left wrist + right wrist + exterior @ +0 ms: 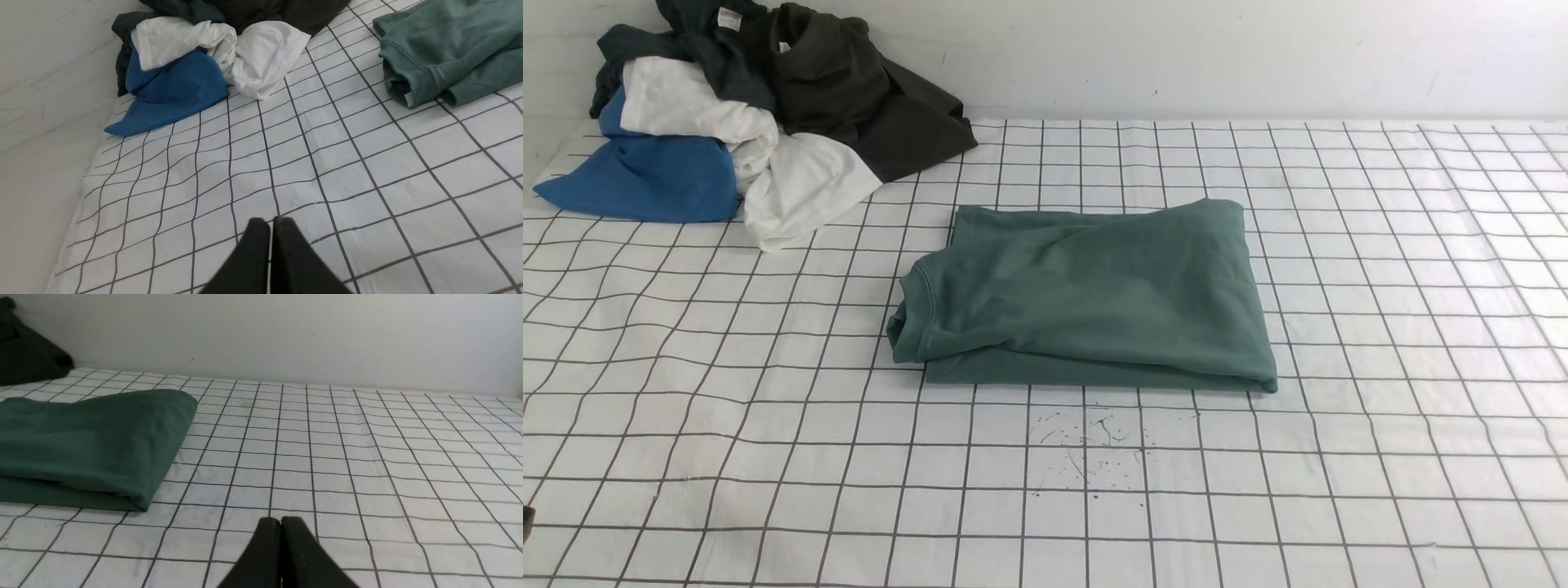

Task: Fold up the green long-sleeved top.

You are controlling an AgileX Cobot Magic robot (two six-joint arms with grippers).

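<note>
Currently, the folded sea-green cotton top lies widthwise between the closed, empty left gripper and right gripper.

A white grid-lined sheet meets a plain white wall.

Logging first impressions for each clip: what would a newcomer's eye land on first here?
The green long-sleeved top, folded into a neat rectangle at the middle of the gridded table cover. Next, the jumbled pile of clothes in blue, white and dark fabrics at the far left corner by the wall. Neither gripper touches any cloth.
</note>
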